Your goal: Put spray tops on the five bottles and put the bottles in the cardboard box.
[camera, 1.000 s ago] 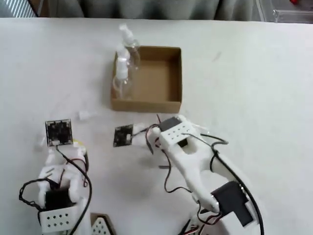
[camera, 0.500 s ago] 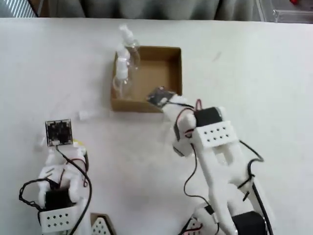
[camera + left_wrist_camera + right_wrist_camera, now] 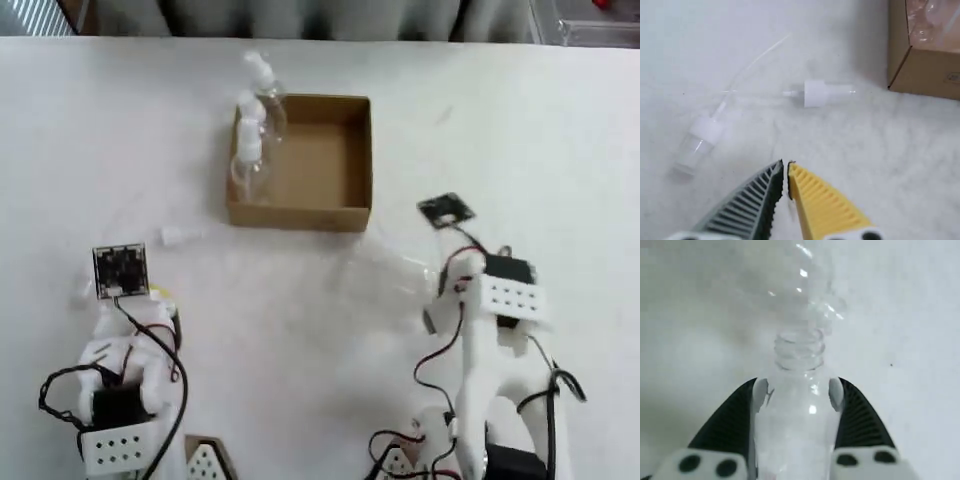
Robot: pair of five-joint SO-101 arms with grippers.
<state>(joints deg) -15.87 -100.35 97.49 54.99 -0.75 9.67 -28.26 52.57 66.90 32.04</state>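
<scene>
While my left gripper is sitting closed near a box with illegible print, my right gripper is clamping a bottle.

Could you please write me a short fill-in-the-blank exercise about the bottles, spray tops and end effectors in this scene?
1. The right end effector is shut on a clear ___ with a bare neck.
2. ___ loose spray tops lie on the table ahead of the left end effector.
3. The left end effector is ___ and holds nothing.
4. The bottles with spray tops sit at the ___ side of the cardboard box.
Missing words: bottle; two; shut; left.
</scene>
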